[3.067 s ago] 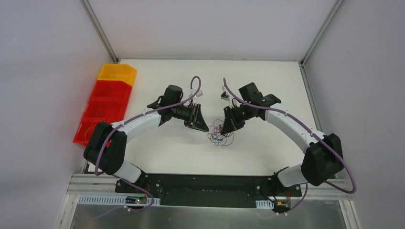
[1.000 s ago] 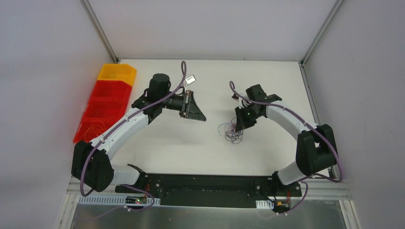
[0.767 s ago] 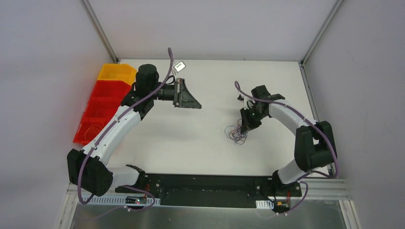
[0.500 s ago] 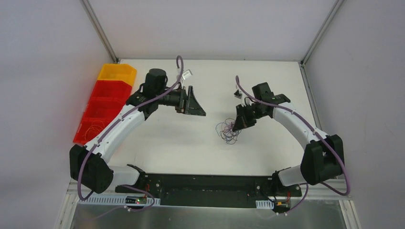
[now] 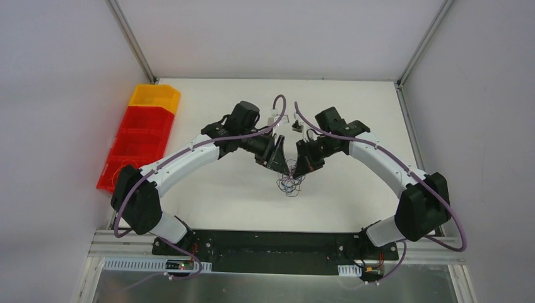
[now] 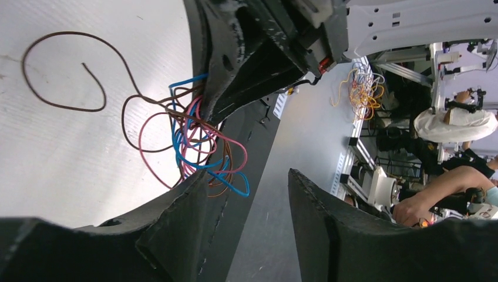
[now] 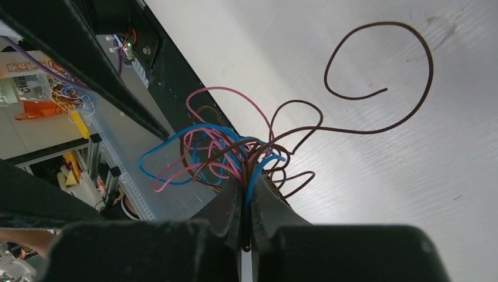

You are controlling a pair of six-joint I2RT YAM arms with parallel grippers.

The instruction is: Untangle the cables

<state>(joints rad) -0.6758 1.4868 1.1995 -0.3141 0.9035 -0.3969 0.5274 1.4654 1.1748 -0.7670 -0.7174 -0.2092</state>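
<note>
The cables point(image 5: 289, 183) are a small tangle of thin blue, pink and brown wires hanging at the table's middle. My right gripper point(image 5: 298, 168) is shut on the top of the bundle; in the right wrist view the wires point(image 7: 226, 150) fan out from between its pressed fingertips point(image 7: 246, 185), and a brown loop point(image 7: 382, 76) sticks out above the table. My left gripper point(image 5: 279, 162) is open and empty, right beside the tangle. In the left wrist view the wires point(image 6: 197, 135) sit just past its left finger point(image 6: 176, 223), with the right gripper's black body point(image 6: 246, 53) above them.
A red bin point(image 5: 142, 136) with a yellow bin point(image 5: 154, 98) behind it stands at the table's left edge; a few loose wires lie in the red bin's near end point(image 5: 118, 173). The black base rail point(image 5: 277, 243) runs along the near edge.
My left arm swung out toward the bins, then came back to the middle beside the tangle. My right gripper carried the tangle right and back left, still shut on it.
</note>
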